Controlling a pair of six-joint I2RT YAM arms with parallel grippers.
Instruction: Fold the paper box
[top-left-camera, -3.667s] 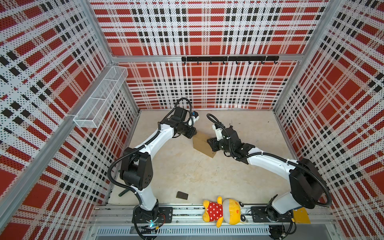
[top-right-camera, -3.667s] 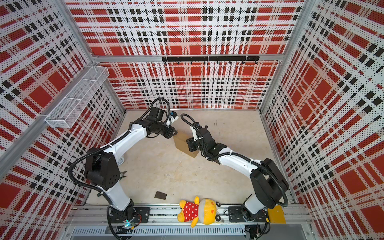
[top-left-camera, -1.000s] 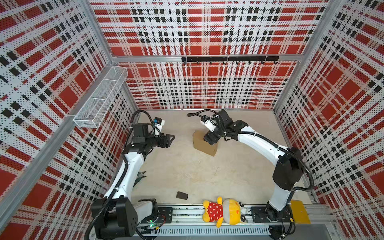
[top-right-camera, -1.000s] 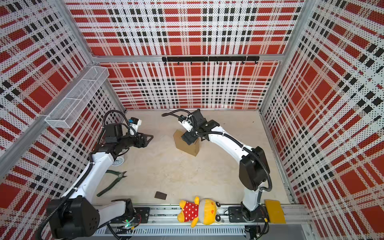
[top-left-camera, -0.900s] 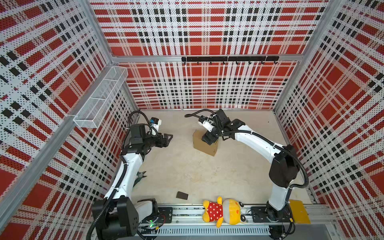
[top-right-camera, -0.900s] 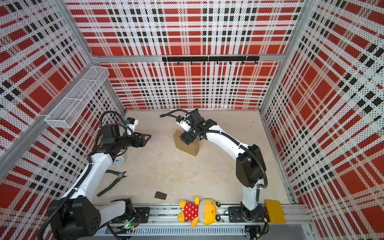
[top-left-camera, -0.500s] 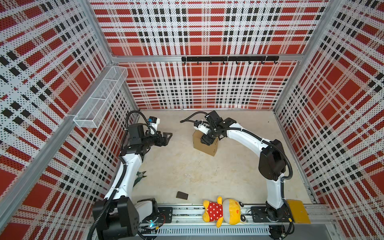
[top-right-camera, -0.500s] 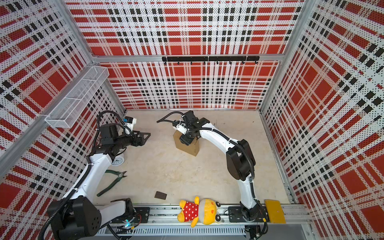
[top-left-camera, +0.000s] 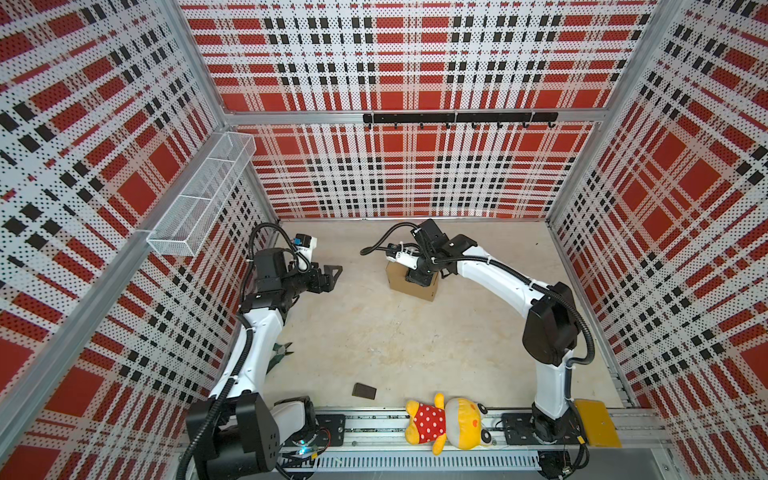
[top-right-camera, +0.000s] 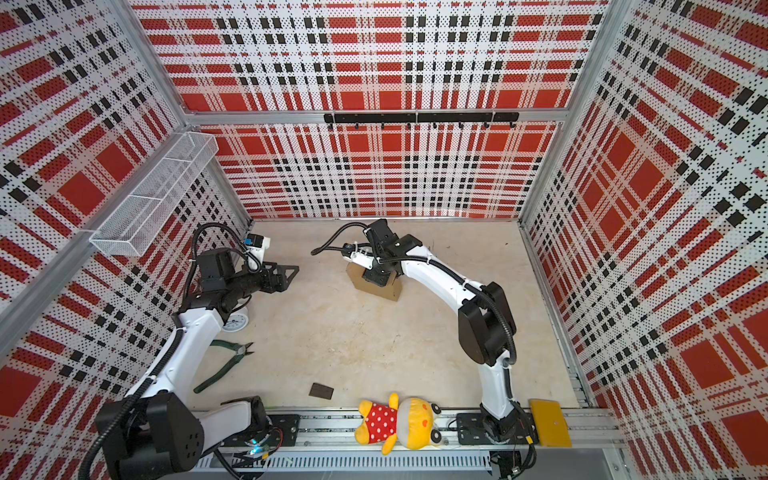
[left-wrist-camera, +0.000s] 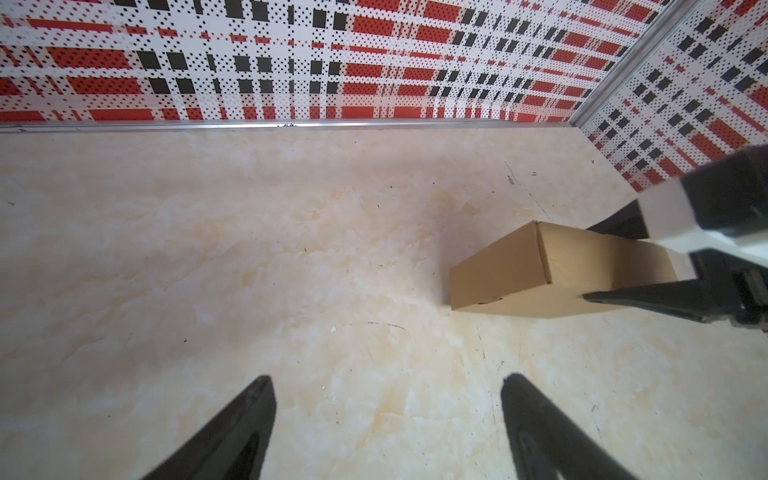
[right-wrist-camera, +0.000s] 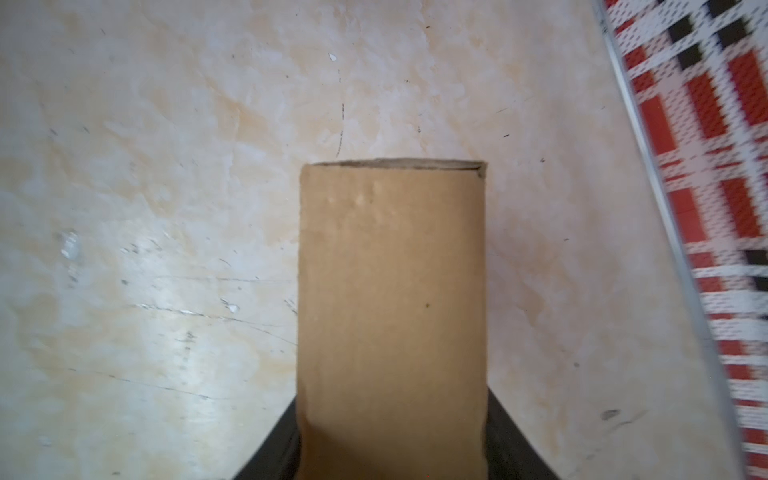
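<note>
Right gripper (right-wrist-camera: 392, 399) grips paper box (right-wrist-camera: 390, 270) on beige, plaid-walled tabletop (right-wrist-camera: 145, 208)

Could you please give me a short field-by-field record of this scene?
paper box: folded into a closed box, resting on the table
right gripper: closed on the box's two sides from above
left gripper: open, empty, apart from the box
clutter: plush toy on the front rail; dark block and pliers on the table
</note>
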